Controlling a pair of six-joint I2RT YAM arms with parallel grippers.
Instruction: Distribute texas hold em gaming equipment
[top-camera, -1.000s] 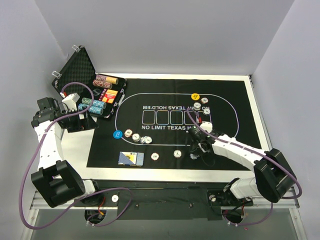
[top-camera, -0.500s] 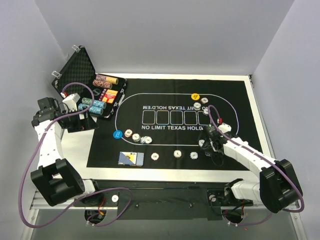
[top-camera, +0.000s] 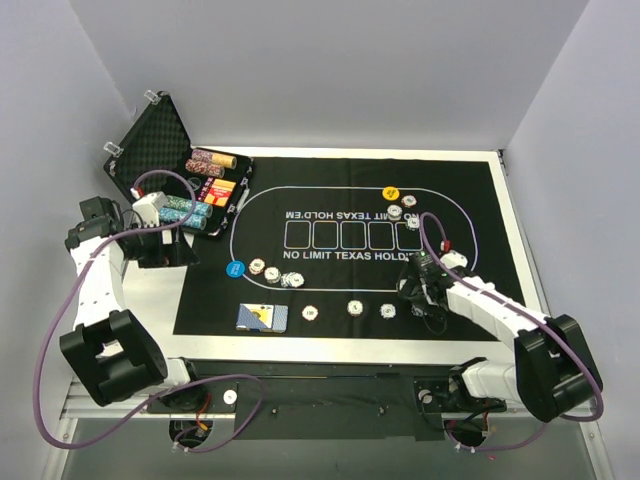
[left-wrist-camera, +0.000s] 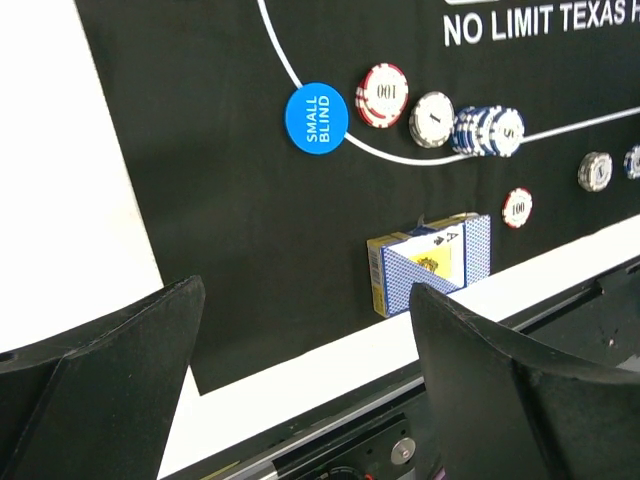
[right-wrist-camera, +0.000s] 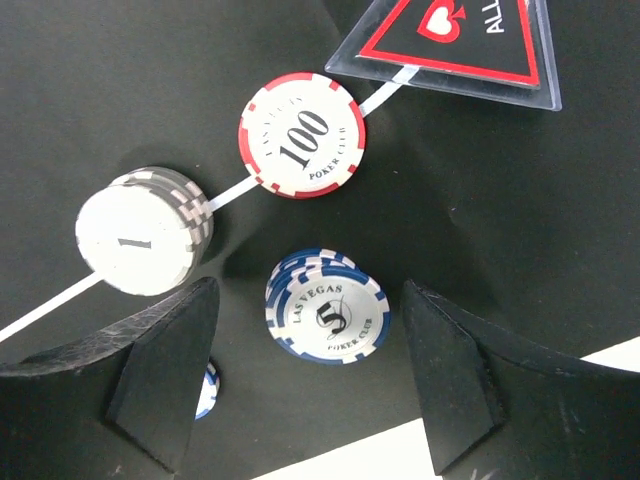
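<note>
Right pincer (right-wrist-camera: 310, 300) first: its two black fingers stand well apart, one on each side of a short stack of blue-and-white round poker chips marked 5 (right-wrist-camera: 328, 318). Dark felt shows between each finger and the stack, so it is open and grips nothing.

The stack sits on the black printed felt mat (right-wrist-camera: 120, 70), close to its near edge on the right-hand side. Just left of it stands a stack of white-and-grey chips marked 1 (right-wrist-camera: 138, 240). Beyond it a single red-and-white chip marked 100 (right-wrist-camera: 301, 135) lies flat on the white printed line. A red triangular marker with a clear rim (right-wrist-camera: 450, 40) lies further off, apart from the chips.

Over on the left, the left pincer (left-wrist-camera: 305, 300) hangs wide open and empty above the table's left side, beside the open black foam-lined case (top-camera: 150, 135), where rolls of speckled chips (top-camera: 205, 165) are packed.

Its camera shows a blue round disc reading SMALL BLIND (left-wrist-camera: 316, 118) on the felt, with a few chips in a row to one side. A blue-backed pack of playing cards (left-wrist-camera: 430, 262) lies near the mat's front edge.

From above, a yellow round disc (top-camera: 390, 193) sits at the far right of the printed oval, with some chips close by.
</note>
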